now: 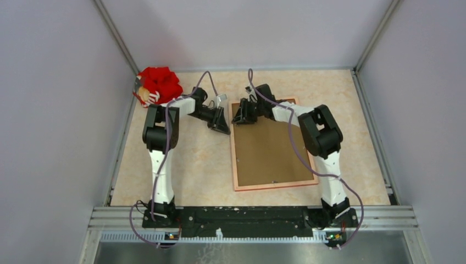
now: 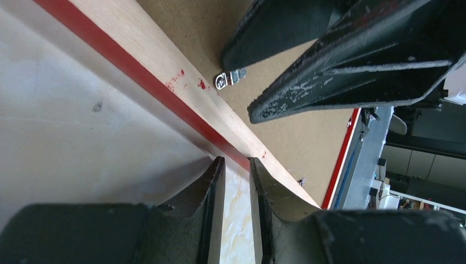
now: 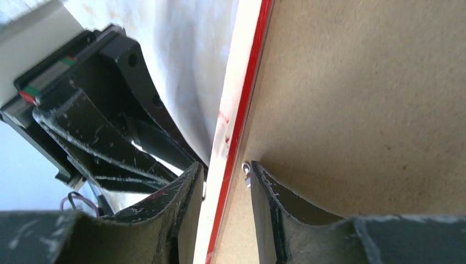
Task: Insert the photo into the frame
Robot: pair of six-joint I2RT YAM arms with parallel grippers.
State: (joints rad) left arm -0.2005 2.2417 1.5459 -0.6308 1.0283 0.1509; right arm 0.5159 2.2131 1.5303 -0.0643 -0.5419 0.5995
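The frame (image 1: 275, 185) lies back-up on the table, its pale wood rim (image 2: 137, 52) edged in red. A brown backing panel (image 1: 269, 148) sits inside it. The photo is hidden. My right gripper (image 1: 237, 116) is at the frame's far left corner. In the right wrist view, the right gripper (image 3: 225, 168) straddles the rim (image 3: 242, 71) with a gap: one finger is outside, the other is on the panel (image 3: 357, 99) by a small metal tab (image 3: 247, 170). My left gripper (image 1: 222, 127) is just outside that corner. The left gripper's (image 2: 237, 160) tips touch the red edge, narrowly apart, holding nothing.
A red bundle (image 1: 159, 85) lies in the back left corner by the wall. Grey walls enclose the table on three sides. In the left wrist view, the right gripper's fingers (image 2: 340, 71) hang over the panel beside a metal tab (image 2: 229, 78).
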